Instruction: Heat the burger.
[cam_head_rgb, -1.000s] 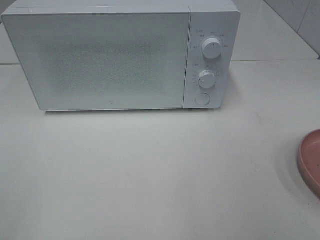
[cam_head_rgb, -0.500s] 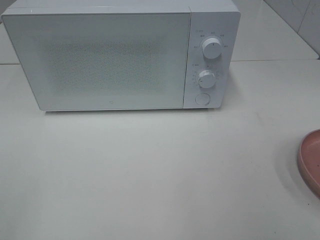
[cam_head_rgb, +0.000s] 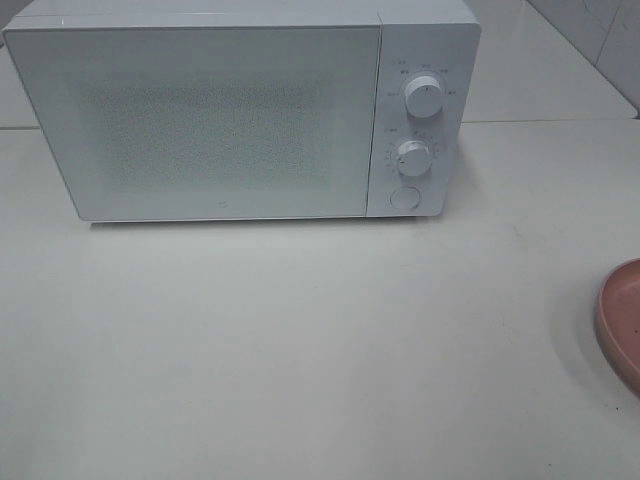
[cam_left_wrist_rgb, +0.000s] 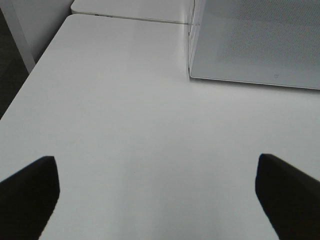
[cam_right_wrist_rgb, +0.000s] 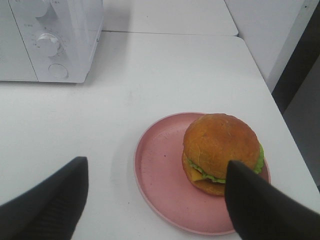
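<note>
One burger (cam_right_wrist_rgb: 221, 147) on plate (cam_right_wrist_rgb: 160, 172), beyond open right gripper (cam_right_wrist_rgb: 155, 200) fingers

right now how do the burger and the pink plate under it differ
The burger is tall and domed; the pink plate is flat and shallow. The burger is golden-brown with green lettuce; the plate is plain pink. The burger is narrower and sits off-centre on the plate, leaving much of the plate bare. Both are round and the plate rests on the white table.
</note>
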